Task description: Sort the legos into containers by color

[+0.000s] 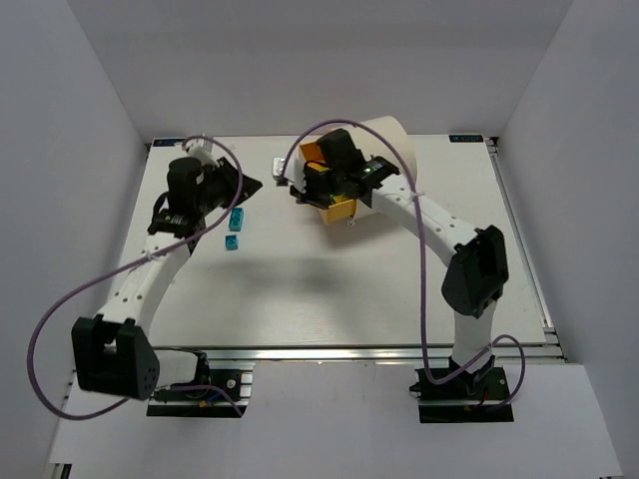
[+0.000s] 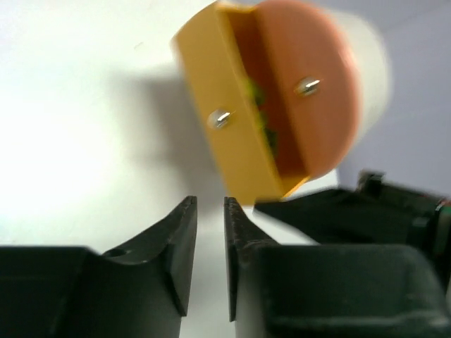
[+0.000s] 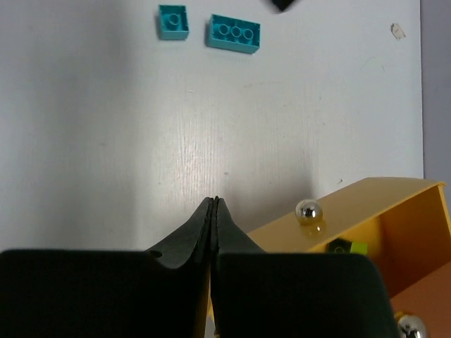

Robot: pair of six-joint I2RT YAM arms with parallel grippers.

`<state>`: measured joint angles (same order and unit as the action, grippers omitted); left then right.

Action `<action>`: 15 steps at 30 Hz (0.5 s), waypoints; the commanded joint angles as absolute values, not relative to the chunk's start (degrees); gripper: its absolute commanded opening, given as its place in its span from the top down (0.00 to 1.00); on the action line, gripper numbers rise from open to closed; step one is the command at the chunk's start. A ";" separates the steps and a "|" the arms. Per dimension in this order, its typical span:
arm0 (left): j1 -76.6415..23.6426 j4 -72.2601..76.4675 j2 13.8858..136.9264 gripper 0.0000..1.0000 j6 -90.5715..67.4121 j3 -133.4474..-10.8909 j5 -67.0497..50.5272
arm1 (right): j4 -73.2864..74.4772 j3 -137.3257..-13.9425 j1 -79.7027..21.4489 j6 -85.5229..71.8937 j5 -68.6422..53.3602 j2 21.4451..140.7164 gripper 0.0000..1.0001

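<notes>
The cream-white drum (image 1: 384, 140) lies at the back middle of the table, its orange end open toward the left. In the left wrist view the drum (image 2: 366, 63) shows an orange drawer-like part (image 2: 218, 91) with green and lime legos (image 2: 257, 98) inside. Two teal legos (image 1: 239, 217) (image 1: 232, 242) lie on the table; in the right wrist view they are a small one (image 3: 173, 21) and a long one (image 3: 234, 33). My right gripper (image 3: 215, 202) is shut, right over the orange part (image 3: 366, 204), where a lime lego (image 3: 350, 246) shows. My left gripper (image 2: 210, 203) is slightly open and empty, facing the drum.
The table (image 1: 300, 289) has a metal rail along its right side (image 1: 524, 249) and its near edge. A small white part of my right gripper shows beside the drum's open end. White walls enclose the back and both sides.
</notes>
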<state>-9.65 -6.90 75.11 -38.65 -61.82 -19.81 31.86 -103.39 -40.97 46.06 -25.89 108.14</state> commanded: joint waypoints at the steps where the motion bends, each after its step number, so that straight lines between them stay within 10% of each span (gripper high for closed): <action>1: -9.05 -14.23 68.24 0.66 -35.95 -55.21 -12.23 | 33.84 -110.73 -44.73 42.29 -10.67 113.17 1.00; 15: -9.05 -14.51 55.37 0.40 -40.86 -40.52 -10.98 | 38.41 -118.57 -49.49 47.63 23.63 125.86 1.00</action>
<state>-9.32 -15.90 56.75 -39.35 -41.63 -10.85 39.11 -118.28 -49.95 45.32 14.68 126.52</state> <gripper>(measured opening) 0.598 0.017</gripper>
